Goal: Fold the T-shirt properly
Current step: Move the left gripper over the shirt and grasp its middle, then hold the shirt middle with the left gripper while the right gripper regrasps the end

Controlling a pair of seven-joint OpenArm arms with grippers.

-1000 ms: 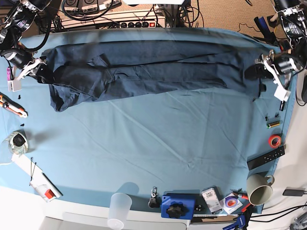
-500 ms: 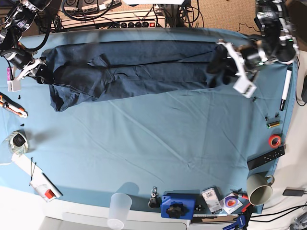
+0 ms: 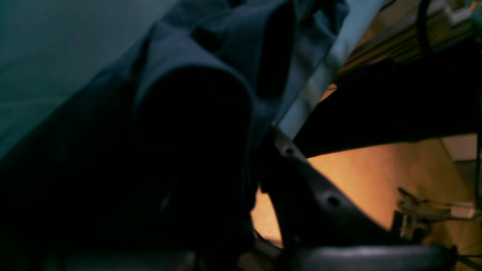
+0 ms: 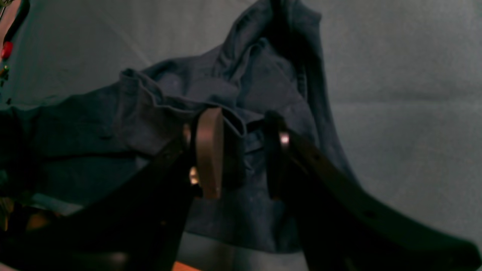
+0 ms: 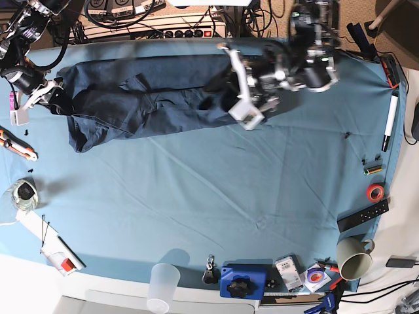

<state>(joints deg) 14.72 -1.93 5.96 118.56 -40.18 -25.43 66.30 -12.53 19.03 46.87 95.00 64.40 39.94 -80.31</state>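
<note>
The dark navy T-shirt (image 5: pixel 144 98) lies as a long band along the far side of the sky-blue table cloth (image 5: pixel 209 196). My left gripper (image 5: pixel 229 91) hangs over the table's far middle, shut on the shirt's right end, which is lifted and doubled back over the band. In the left wrist view dark cloth (image 3: pixel 211 49) fills the space beside its finger (image 3: pixel 301 180). At the far left edge my right gripper (image 5: pixel 54 97) hovers, part open and empty, over the shirt's other end. In the right wrist view a bunched fold (image 4: pixel 241 86) lies beneath its fingers (image 4: pixel 209 150).
Along the near edge stand a clear plastic cup (image 5: pixel 163 281), a blue box (image 5: pixel 242 281) and a mug (image 5: pixel 353 258). A red tape roll (image 5: pixel 374 191), a remote (image 5: pixel 363 216) and a marker (image 5: pixel 389 121) lie at the right edge. A box cutter (image 5: pixel 16 145) lies on the left.
My left arm has swept from the right edge to the far middle, carrying the shirt's right end with it. The right arm and its end of the shirt have not moved.
</note>
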